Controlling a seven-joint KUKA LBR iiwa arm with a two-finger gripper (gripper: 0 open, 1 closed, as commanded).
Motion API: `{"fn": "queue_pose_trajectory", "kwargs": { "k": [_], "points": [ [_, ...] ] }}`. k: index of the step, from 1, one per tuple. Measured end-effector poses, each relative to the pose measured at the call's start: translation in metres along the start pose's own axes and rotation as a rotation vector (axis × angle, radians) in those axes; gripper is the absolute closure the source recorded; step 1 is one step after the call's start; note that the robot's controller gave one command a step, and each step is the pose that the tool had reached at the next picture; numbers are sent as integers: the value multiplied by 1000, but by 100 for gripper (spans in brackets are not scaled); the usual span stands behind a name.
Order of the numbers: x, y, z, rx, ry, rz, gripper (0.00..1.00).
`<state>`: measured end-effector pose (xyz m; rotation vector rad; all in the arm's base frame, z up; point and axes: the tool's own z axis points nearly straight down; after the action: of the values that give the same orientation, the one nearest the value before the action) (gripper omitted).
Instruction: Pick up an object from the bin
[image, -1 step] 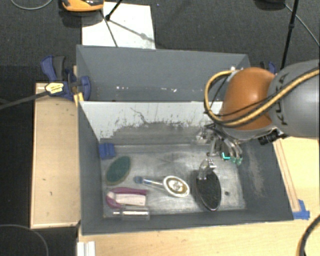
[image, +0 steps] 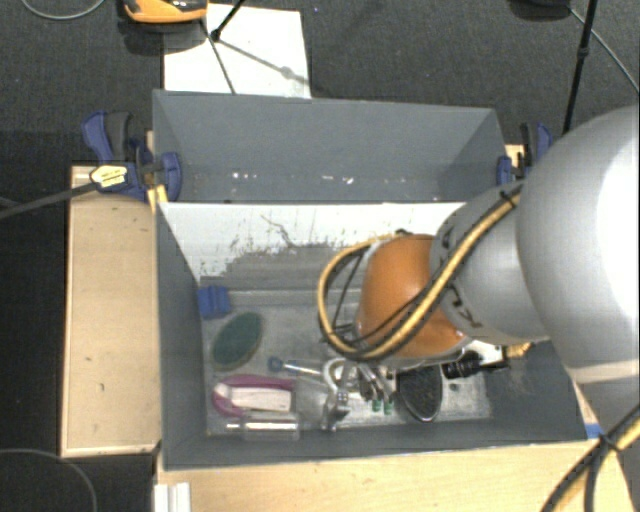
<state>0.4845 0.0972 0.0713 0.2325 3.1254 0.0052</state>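
My gripper (image: 338, 396) is low over the bin's front middle, its metal end just above the floor. Just left of it a small blue-tipped silver thing (image: 282, 366) lies on the floor. Further left, a pink and white flat object (image: 254, 397) rests beside a clear narrow piece (image: 262, 428) at the front wall. To the gripper's right a black oval brush-like thing (image: 420, 392) lies partly under the arm, with small green bits (image: 381, 405) between it and the gripper.
A dark green oval pad (image: 237, 338) and a blue block (image: 213, 300) lie at the left wall. The arm's orange cover and looped cables hang over the bin's right half, hiding the floor there.
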Motion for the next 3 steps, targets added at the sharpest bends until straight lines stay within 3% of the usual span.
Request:
{"fn": "queue_pose_trajectory", "kwargs": {
  "k": [1,2,3],
  "points": [
    [-11,-17,-30,3,3,105,0],
    [1,14,-36,2,3,274,0],
    [-6,-11,0,2,0,387,0]
  ]
}}
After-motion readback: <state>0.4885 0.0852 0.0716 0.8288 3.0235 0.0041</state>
